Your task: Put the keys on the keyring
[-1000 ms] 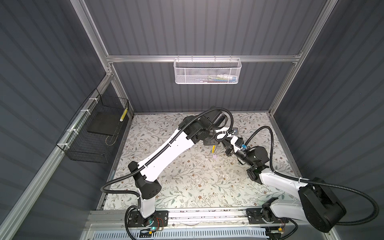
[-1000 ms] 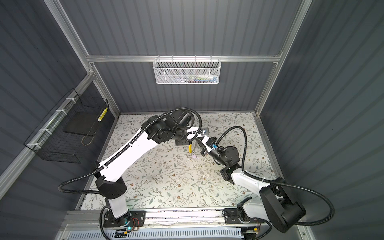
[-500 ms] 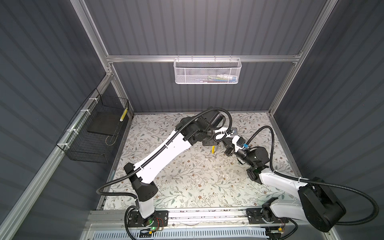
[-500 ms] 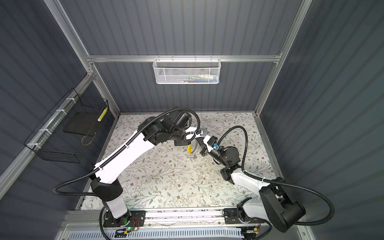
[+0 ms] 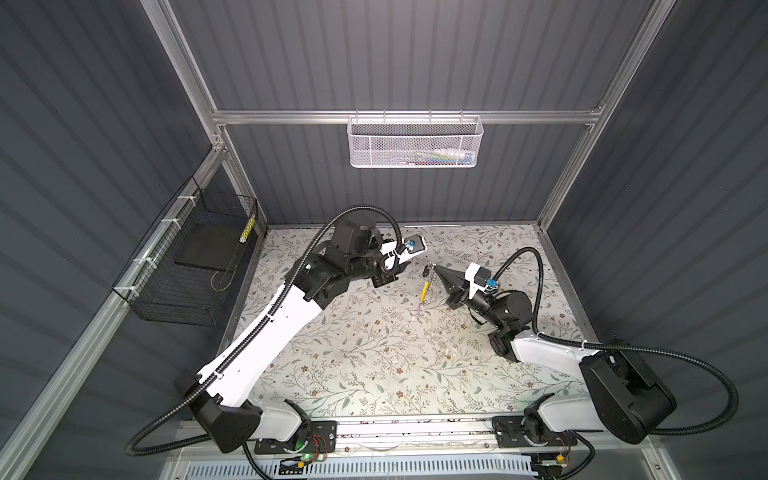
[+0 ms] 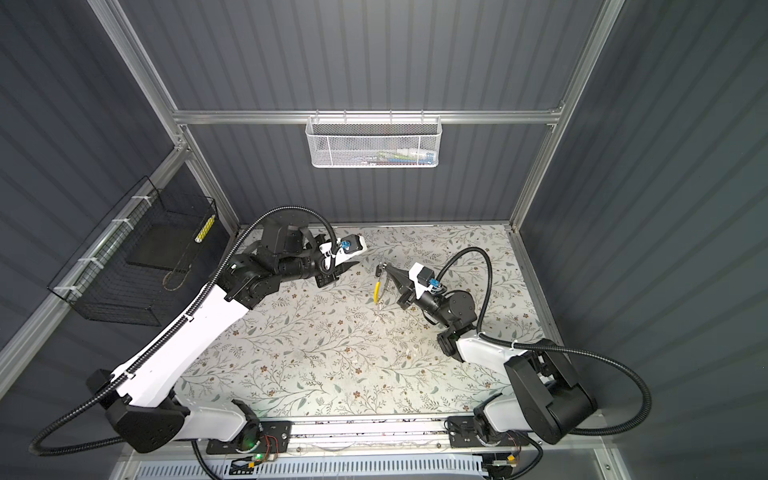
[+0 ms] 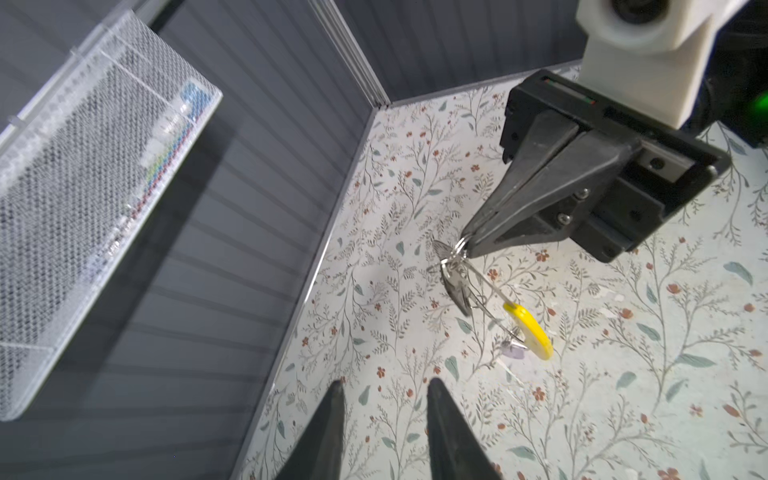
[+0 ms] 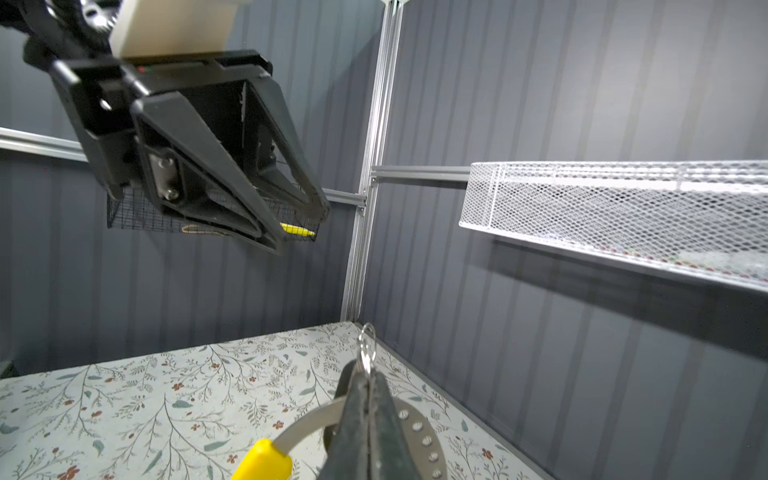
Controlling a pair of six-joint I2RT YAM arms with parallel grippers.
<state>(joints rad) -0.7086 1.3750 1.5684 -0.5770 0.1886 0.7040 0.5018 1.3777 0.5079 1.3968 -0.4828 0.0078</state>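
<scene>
The keyring [image 8: 309, 417] hangs from the right gripper [image 8: 366, 384], whose fingers are pressed together on the wire near its top. The yellow tag [image 7: 530, 332] dangles lower, over the flowered table [image 7: 623, 415]. A dark key [image 7: 457, 291] hangs just under the fingertips, and a lilac tag [image 7: 514, 352] shows beside the yellow one. The left gripper [image 7: 384, 388] stands well apart from the ring — jaws spread, nothing between them. Farther back, a white basket [image 5: 415, 145] hangs on the wall.

Left gripper [image 7: 385, 384], right gripper [image 7: 469, 245]: two. Keyring [image 8: 305, 424]: one. Keys [image 7: 457, 291]: two. Yellow tag [image 7: 534, 332]: one. White basket [image 5: 413, 145], black basket [image 5: 183, 282]: two.
</scene>
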